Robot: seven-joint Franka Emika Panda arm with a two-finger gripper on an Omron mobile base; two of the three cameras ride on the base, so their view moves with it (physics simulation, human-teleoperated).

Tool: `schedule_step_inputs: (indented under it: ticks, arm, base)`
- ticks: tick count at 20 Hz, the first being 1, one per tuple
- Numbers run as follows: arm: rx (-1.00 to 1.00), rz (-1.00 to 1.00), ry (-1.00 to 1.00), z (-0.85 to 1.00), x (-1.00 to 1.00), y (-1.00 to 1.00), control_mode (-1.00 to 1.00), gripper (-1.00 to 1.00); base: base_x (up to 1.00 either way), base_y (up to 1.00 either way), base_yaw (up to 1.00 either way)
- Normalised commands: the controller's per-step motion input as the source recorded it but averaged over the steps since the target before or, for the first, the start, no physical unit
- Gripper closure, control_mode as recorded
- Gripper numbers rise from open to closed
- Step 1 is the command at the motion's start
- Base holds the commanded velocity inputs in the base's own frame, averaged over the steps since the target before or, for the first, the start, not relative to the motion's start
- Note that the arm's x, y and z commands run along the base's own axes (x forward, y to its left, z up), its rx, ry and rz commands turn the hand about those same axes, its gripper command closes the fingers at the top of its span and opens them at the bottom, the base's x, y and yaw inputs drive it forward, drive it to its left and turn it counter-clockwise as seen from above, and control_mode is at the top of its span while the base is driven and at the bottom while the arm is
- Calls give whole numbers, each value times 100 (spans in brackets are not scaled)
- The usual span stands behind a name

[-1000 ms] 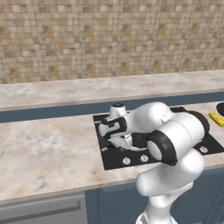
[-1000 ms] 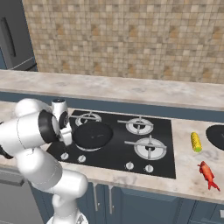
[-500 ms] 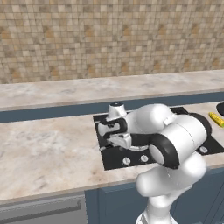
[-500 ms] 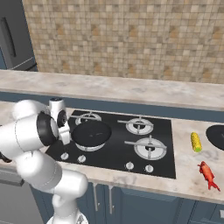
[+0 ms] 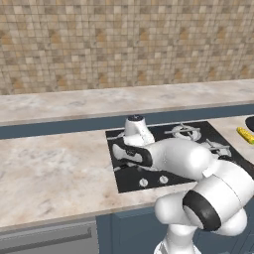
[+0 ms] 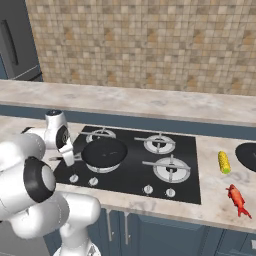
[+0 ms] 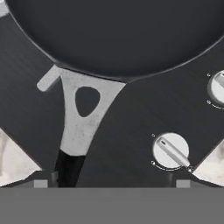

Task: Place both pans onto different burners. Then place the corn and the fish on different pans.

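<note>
One pan [image 6: 104,153] is sitting on the front-left burner of the cooktop [image 6: 135,172], its handle [image 7: 83,113] pointing out toward the robot's side. That placement fits the first part of the job: a pan centred over a ring, handle clear of the other burners.

The hand [image 6: 67,156] is hovering just beside the handle end, at the left edge of the cooktop. In the hand view the two fingertips are standing wide at the lower corners, with the handle running between them and neither tip pressing on it. Judgement: the hand is released and holding nothing.

The second pan [image 6: 247,156] is lying at the far right of the worktop [image 6: 215,205], partly cut off by the frame, well apart from any burner. The corn [image 6: 224,162] is lying just left of it, and the fish [image 6: 237,199] is lying nearer the front edge. Both are waiting on the worktop because their pans are not yet both set.

The front-right burner [image 6: 171,169] and the rear ones are standing free, so a separate ring is available for the second pan.
</note>
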Motion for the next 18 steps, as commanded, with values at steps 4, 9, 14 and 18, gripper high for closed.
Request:
schedule_step_inputs:
  ticks: [4, 9, 14, 18]
  arm:
    - [0, 0, -14, 80, -29, 0, -100, -100]
    - [-2, 9, -9, 93, -9, -1, -100, -100]
    - [-20, 30, -12, 80, -23, -5, -100, -100]
    - [-20, 35, -14, 45, -32, -17, -100, -100]
  base:
    - [0, 0, 0]
    - [0, 0, 0]
    - [0, 0, 0]
    - [0, 0, 0]
